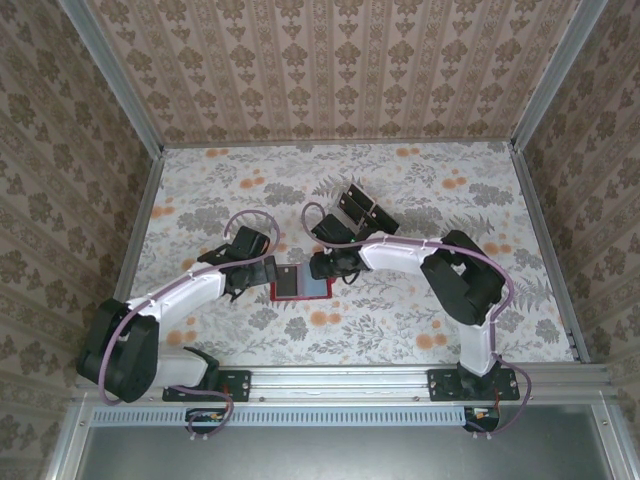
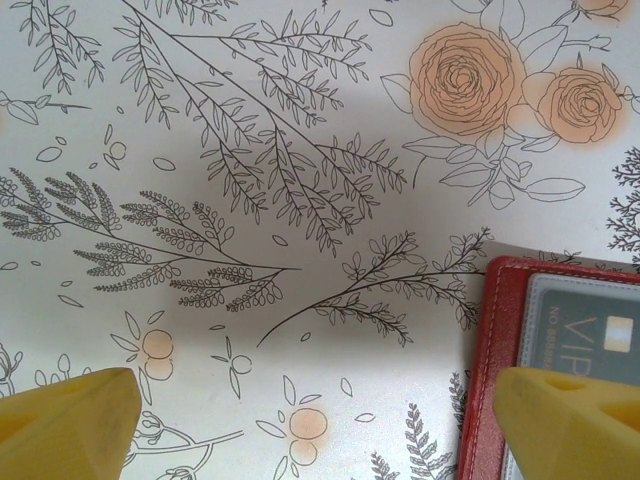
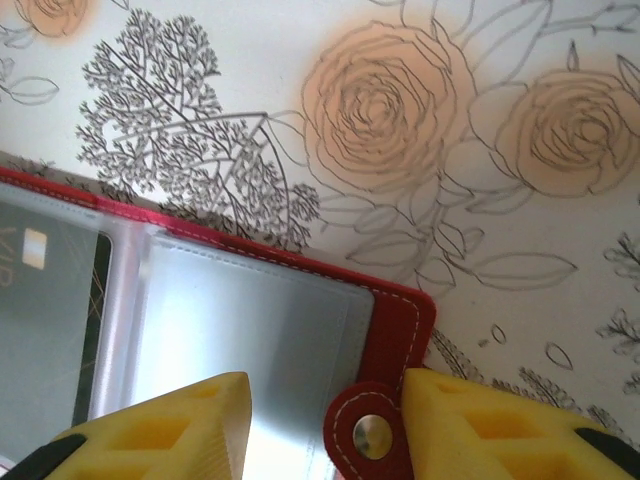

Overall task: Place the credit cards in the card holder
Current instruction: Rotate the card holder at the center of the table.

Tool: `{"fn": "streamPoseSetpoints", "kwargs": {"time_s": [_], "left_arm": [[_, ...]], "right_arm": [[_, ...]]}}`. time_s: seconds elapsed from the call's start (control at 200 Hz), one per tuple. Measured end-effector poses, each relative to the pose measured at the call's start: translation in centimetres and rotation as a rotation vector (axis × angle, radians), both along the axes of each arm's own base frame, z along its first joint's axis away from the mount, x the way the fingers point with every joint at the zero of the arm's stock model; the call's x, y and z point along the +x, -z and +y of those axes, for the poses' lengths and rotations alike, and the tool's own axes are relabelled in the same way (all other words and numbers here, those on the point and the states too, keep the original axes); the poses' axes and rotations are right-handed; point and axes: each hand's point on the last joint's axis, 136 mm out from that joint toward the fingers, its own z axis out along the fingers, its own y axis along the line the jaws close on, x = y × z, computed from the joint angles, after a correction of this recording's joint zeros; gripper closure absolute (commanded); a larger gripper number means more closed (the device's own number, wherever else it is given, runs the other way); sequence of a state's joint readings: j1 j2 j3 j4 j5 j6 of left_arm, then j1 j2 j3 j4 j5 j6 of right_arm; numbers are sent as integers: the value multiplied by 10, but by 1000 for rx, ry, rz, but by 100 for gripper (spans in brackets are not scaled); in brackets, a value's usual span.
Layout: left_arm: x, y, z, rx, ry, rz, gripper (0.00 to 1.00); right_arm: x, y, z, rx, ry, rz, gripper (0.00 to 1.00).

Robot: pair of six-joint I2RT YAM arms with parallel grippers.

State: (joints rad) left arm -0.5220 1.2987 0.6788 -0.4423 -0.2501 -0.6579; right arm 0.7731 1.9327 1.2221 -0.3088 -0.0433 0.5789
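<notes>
The red card holder (image 1: pixel 300 284) lies open on the floral table, greyish inner face up. A black credit card (image 1: pixel 288 280) marked "VIP" sits in its left clear sleeve (image 2: pixel 588 335); the right sleeve (image 3: pixel 250 330) looks bare. My left gripper (image 2: pixel 320 425) is open at the holder's left edge (image 2: pixel 495 360), one yellow fingertip (image 2: pixel 570 420) over it. My right gripper (image 3: pixel 325 430) is open over the holder's right edge, with the red snap tab (image 3: pixel 365 435) between its fingers. More black credit cards (image 1: pixel 365 207) lie behind the holder.
Another dark card-like piece (image 1: pixel 328 230) lies just behind my right wrist. Metal-framed patterned walls (image 1: pixel 140 200) close in the table on three sides. Open floral surface (image 1: pixel 400 320) stretches right and in front of the holder.
</notes>
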Motion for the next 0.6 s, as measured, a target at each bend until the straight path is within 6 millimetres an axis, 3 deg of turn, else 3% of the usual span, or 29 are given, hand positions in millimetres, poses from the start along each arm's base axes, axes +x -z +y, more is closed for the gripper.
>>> {"fn": "streamPoseSetpoints", "kwargs": {"time_s": [0.13,0.265,0.595], "left_arm": [[0,0,-1,-2,2,1,0],[-1,0,-2,-6,6,3,0],[-2,0,-9,-21,28,3,0]], "right_arm": [[-6,2,-7,-3,9,0,54],[-12,-11,-7,18,14,-13,54],[-9,-63,28,113,-34,-91,50]]}}
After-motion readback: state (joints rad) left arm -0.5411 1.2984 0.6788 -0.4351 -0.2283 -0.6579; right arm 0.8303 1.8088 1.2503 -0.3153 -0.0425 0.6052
